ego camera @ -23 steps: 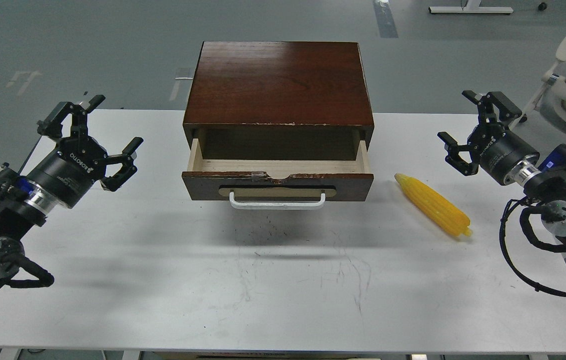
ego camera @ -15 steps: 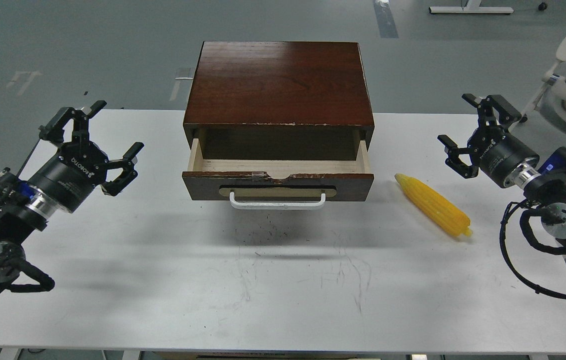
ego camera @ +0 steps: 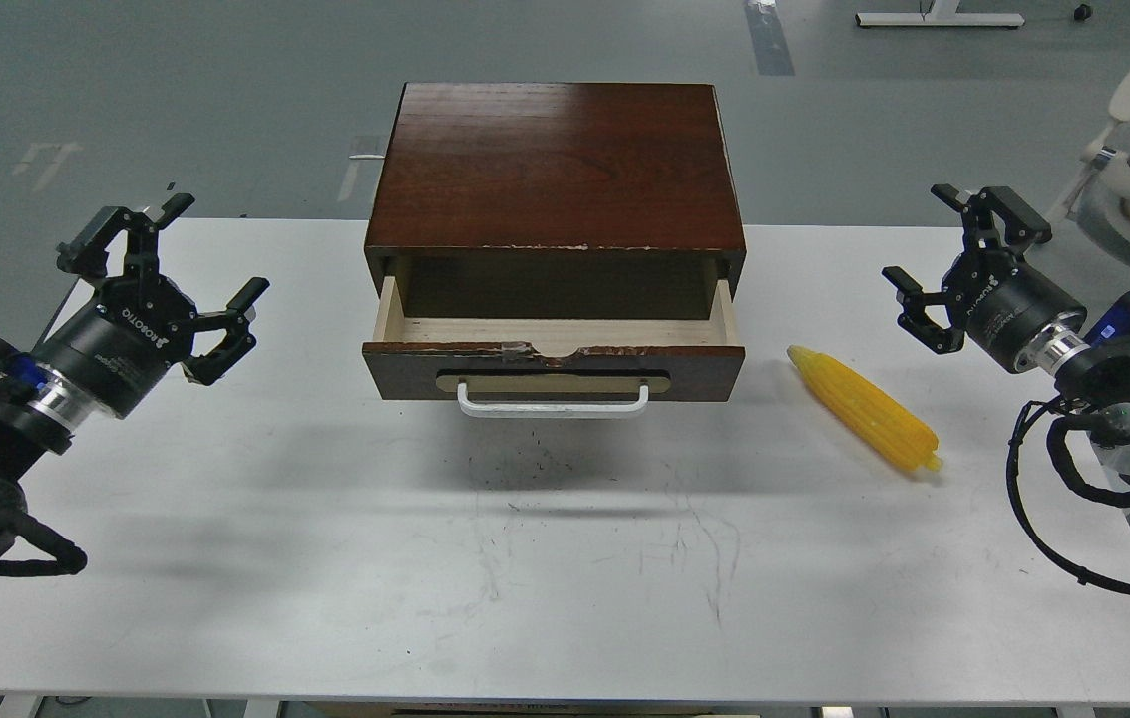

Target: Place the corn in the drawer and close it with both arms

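The corn (ego camera: 865,409) lies right of centre, apart from the right gripper (ego camera: 943,261), beside the open drawer (ego camera: 555,361). Left gripper (ego camera: 158,271) hovers far left. Both grippers' jaws are spread, empty.

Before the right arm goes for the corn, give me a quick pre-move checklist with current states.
1. Drawer pulled open, inside looks bare: ok.
2. Corn lying free on the table, right of the drawer, touching nothing else: ok.
3. Right pincer open and holding nothing: ok.
4. Left pincer open, away from the drawer: ok.
5. Path from right pincer to corn free of other things: ok.
6. Drawer open far enough for the corn lengthwise: cannot tell.
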You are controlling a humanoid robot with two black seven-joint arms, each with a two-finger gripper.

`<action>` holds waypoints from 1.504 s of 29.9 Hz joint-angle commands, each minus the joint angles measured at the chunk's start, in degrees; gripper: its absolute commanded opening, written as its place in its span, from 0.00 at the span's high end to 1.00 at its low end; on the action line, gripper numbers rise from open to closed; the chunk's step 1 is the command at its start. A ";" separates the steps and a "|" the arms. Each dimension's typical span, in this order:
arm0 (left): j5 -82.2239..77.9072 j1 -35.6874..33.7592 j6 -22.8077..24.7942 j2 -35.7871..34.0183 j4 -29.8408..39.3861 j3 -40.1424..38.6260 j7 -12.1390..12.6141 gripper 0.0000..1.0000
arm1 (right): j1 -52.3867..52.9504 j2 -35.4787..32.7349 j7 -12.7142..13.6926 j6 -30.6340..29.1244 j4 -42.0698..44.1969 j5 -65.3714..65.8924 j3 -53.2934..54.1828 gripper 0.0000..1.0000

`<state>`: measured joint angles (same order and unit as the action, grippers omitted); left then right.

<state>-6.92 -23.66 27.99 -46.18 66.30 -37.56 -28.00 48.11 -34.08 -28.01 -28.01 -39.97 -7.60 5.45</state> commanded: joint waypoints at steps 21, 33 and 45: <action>0.06 -0.07 0.01 -0.32 0.68 -1.38 0.00 0.00 | 18.33 -13.03 0.01 0.01 -8.97 70.30 -1.15 0.00; -0.20 0.02 0.01 -0.41 0.85 -1.90 0.00 0.00 | 20.62 -6.71 0.01 7.78 -8.82 88.90 -19.49 0.00; -0.46 0.20 0.01 -0.41 0.85 -1.90 0.00 0.00 | 19.31 1.38 0.01 13.33 -2.66 88.90 -27.51 0.00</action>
<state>-7.38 -23.53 28.00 -46.62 67.15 -39.47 -28.00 68.08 -33.88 -28.00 -14.73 -43.16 81.30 -21.73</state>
